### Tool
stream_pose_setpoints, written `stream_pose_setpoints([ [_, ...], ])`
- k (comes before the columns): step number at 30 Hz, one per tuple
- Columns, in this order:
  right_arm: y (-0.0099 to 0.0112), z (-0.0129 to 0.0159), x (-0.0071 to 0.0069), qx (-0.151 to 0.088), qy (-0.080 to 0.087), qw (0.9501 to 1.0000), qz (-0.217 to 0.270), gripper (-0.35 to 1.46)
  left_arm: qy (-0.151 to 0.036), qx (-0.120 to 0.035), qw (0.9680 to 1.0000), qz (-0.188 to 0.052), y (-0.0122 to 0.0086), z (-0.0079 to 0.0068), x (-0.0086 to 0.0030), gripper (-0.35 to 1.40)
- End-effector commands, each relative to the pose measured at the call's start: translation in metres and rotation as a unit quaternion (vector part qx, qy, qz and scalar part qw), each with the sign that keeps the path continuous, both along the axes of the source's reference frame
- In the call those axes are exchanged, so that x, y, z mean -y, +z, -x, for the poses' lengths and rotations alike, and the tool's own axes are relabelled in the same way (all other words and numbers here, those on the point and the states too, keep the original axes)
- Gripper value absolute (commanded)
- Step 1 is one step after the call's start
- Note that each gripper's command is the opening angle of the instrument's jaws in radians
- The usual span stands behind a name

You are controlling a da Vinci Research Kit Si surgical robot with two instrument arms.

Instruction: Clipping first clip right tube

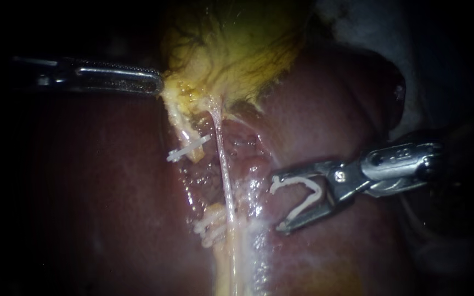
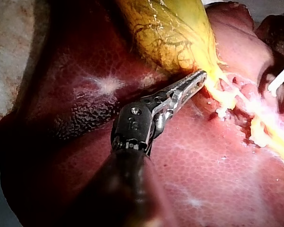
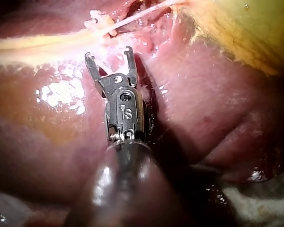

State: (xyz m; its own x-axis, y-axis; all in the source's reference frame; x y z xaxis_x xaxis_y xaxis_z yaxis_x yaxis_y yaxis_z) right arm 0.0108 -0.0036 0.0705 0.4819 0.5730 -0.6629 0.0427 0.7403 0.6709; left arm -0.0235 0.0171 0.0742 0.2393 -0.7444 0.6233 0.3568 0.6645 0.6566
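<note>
Left of the thin pale right tube [image 1: 225, 175], my left instrument [image 1: 157, 85] has its slim steel jaws closed on the edge of the yellow-green gallbladder [image 1: 237, 49]. I judge it is pulling there to keep the right tube stretched and exposed over the dark red liver [image 1: 100, 192]. Nearer that tube, a closed white clip [image 1: 189, 148] crosses the yellowish left tube [image 1: 178, 121]. Just right of the bare right tube, my right instrument [image 1: 276, 204] holds its jaws spread wide. An open white clip [image 1: 314, 192] sits between them, touching both, not yet around the tube.
</note>
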Motion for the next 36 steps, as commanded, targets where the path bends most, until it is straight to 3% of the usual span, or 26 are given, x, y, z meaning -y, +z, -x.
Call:
stream_pose_setpoints([
  [1,0.0008,-0.0003,0.0003,-0.006,0.003,0.9998,-0.017,0.56,0.000,0.000,1.0000,0.000,0.0000,0.0000,0.0000,-0.35],
  [7,0.0044,-0.0024,0.0011,-0.051,0.018,0.9932,-0.103,0.55,0.000,0.000,1.0000,0.000,0.0000,0.0000,0.0000,-0.35],
  [16,0.0076,-0.0047,0.0022,-0.062,0.017,0.9887,-0.135,0.55,0.000,0.000,1.0000,0.000,-0.0001,0.0000,0.0001,-0.35],
  [21,0.0078,-0.0057,0.0022,-0.081,0.031,0.9844,-0.153,0.55,0.000,0.000,1.0000,0.000,0.0000,0.0000,0.0001,-0.35],
  [27,0.0077,-0.0071,0.0023,-0.118,0.051,0.9732,-0.190,0.55,0.000,0.000,1.0000,0.000,0.0000,0.0001,0.0001,-0.35],
  [36,0.0067,-0.0083,0.0032,-0.161,0.041,0.9614,-0.219,0.54,-0.001,-0.001,1.0000,0.000,0.0000,0.0001,0.0001,-0.35],
])
